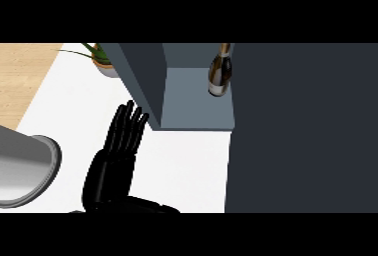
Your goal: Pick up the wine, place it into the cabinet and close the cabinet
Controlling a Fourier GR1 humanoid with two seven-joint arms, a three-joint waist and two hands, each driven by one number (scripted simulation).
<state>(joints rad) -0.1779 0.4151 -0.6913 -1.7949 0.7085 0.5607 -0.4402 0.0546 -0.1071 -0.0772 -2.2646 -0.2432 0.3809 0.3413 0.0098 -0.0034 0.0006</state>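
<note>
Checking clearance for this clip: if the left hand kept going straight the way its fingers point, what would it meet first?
Probably the cabinet: the left hand points its straight fingers up the view at the cabinet's left side wall, with only bare counter between. Heights are unclear.

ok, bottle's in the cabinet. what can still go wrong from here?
1. The wine bottle stands right at the shelf's right side, against the big dark door panel; swinging it shut could clip or tip the bottle.
2. The left hand is open, fingers straight, close to the cabinet's left wall; it could get in the way.
3. The right hand is not in view, so what pushes the door can't be checked.
</note>
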